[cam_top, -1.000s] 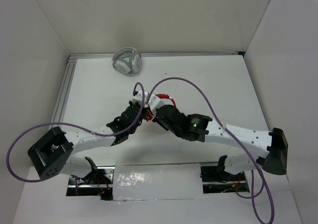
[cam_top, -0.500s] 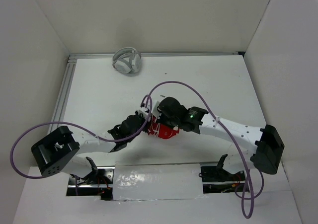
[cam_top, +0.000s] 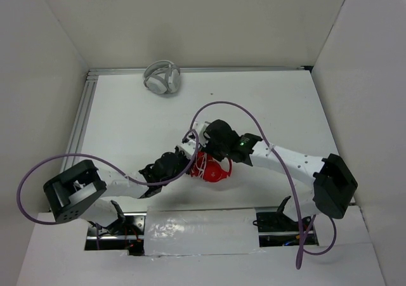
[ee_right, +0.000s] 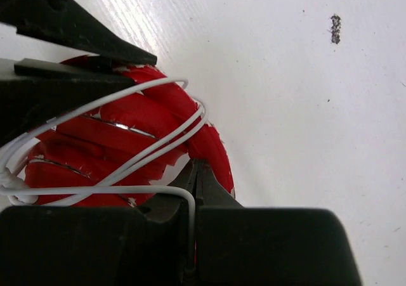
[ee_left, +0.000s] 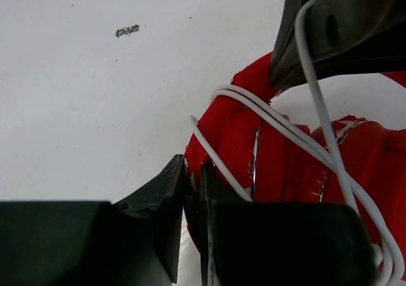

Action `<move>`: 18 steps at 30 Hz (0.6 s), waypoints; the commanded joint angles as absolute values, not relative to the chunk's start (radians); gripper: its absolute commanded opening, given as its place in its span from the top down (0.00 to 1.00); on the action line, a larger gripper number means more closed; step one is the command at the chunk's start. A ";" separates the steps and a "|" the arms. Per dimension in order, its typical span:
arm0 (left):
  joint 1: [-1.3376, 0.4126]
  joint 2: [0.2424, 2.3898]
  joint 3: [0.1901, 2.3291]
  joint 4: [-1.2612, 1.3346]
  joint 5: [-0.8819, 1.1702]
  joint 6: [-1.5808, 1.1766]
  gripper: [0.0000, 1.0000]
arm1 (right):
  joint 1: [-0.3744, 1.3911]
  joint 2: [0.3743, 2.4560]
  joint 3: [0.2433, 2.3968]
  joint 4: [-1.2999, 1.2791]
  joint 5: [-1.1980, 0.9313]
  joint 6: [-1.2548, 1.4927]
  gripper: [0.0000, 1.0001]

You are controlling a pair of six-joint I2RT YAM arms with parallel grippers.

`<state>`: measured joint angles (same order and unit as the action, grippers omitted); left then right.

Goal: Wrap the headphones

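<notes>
The red headphones (cam_top: 214,169) lie folded near the table's middle, with the thin white cable (ee_left: 279,118) looped across them. My left gripper (cam_top: 193,164) comes in from the left and is shut on a red edge of the headphones (ee_left: 285,159), its tips (ee_left: 192,172) pinching it. My right gripper (cam_top: 207,154) hangs just behind them, shut on the white cable (ee_right: 127,188), which bends down between its tips (ee_right: 200,169). In the right wrist view several cable strands cross the red band (ee_right: 127,127). The cable's far end is hidden.
White-grey headphones (cam_top: 162,78) sit at the back edge of the table. A metal rail (cam_top: 85,115) runs along the left side. Purple arm cables (cam_top: 228,105) arch over both arms. White walls close in the left, back and right.
The left gripper and the red headphones have shifted toward the near edge. The right arm has come down lower.
</notes>
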<state>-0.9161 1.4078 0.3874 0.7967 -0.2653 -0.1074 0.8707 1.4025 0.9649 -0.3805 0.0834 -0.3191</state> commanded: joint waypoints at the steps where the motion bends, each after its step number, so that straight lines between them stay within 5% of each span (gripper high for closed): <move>1: -0.966 1.443 0.405 0.844 -0.233 -0.040 1.00 | 0.827 1.375 1.065 -0.310 0.210 -0.322 1.00; 18: -0.991 1.469 0.425 0.822 -0.146 0.023 1.00 | 0.709 1.310 1.080 -0.351 -0.031 -0.460 0.86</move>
<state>-0.9661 1.4776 0.4374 0.8543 -0.2520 -0.0307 0.7532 1.3502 0.9970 -0.4759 -0.0395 -0.4362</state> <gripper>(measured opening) 0.231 0.136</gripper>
